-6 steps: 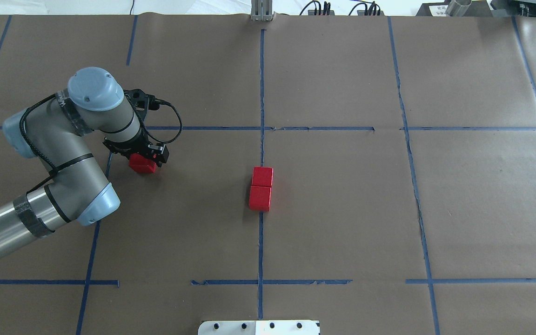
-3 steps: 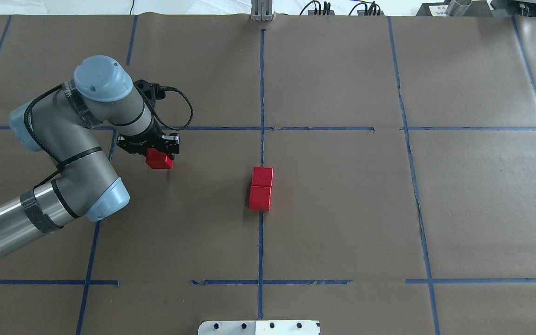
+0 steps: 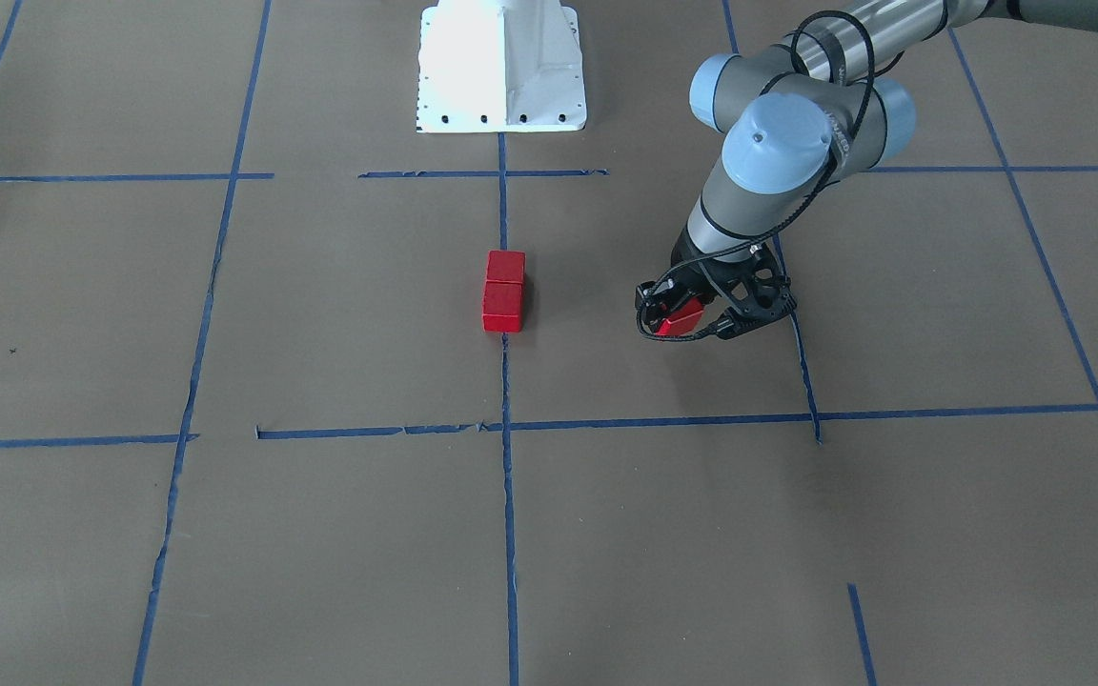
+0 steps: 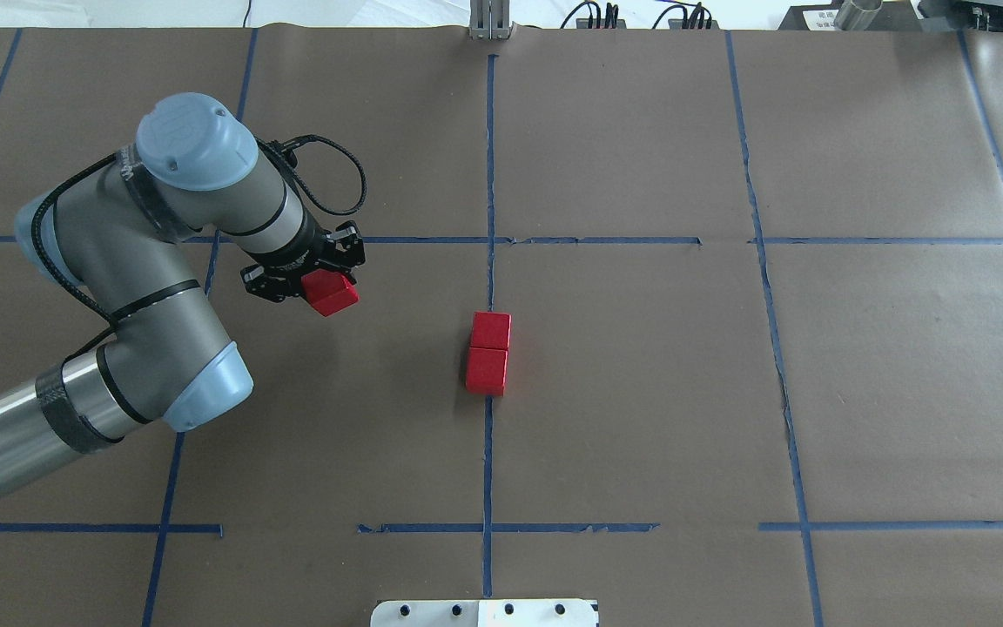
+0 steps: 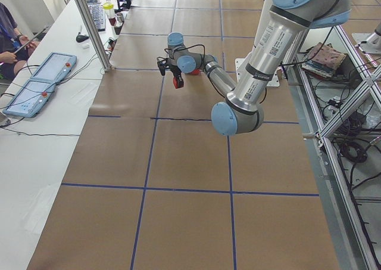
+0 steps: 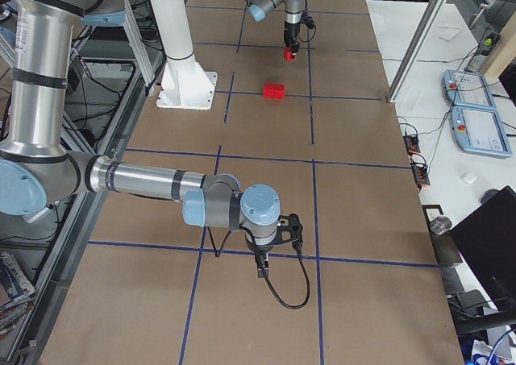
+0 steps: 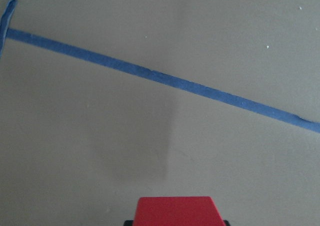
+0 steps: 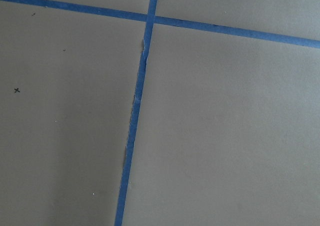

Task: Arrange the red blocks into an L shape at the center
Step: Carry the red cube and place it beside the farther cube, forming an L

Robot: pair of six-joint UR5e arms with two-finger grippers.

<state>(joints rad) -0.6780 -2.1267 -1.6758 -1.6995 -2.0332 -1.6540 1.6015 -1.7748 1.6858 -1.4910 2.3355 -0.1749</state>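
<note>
**Left gripper pinching one red block, well off to the side of the centre pair**

From my overhead feed, the left gripper (image 4: 320, 280) has its fingers pressed onto a red block (image 4: 333, 294), turned at an angle to the tape grid. The other two red blocks (image 4: 489, 350) sit touching end to end on the centre tape line (image 4: 490, 174), on the brown paper (image 4: 641, 392). The held block is well apart from them, on my robot's left and a little farther out from the base.

The front-facing camera gives me what the overhead hides. I can see the black fingers (image 3: 649, 295) reaching down around the block (image 3: 681, 321) from under the wrist. It also shows the pair (image 3: 503, 291) lined up with the white base (image 3: 501, 67).

The left wrist camera shows only the block's top edge (image 7: 180, 211) at the bottom of the frame. Beyond it are a soft shadow on the paper and one slanting blue tape strip (image 7: 165, 79).

The right gripper (image 6: 260, 264) appears only in the right-end camera, pointing down near a tape line, far from all three blocks. I cannot tell from there whether it is spread or closed. Its own wrist camera shows just paper and a tape crossing (image 8: 149, 19).
</note>
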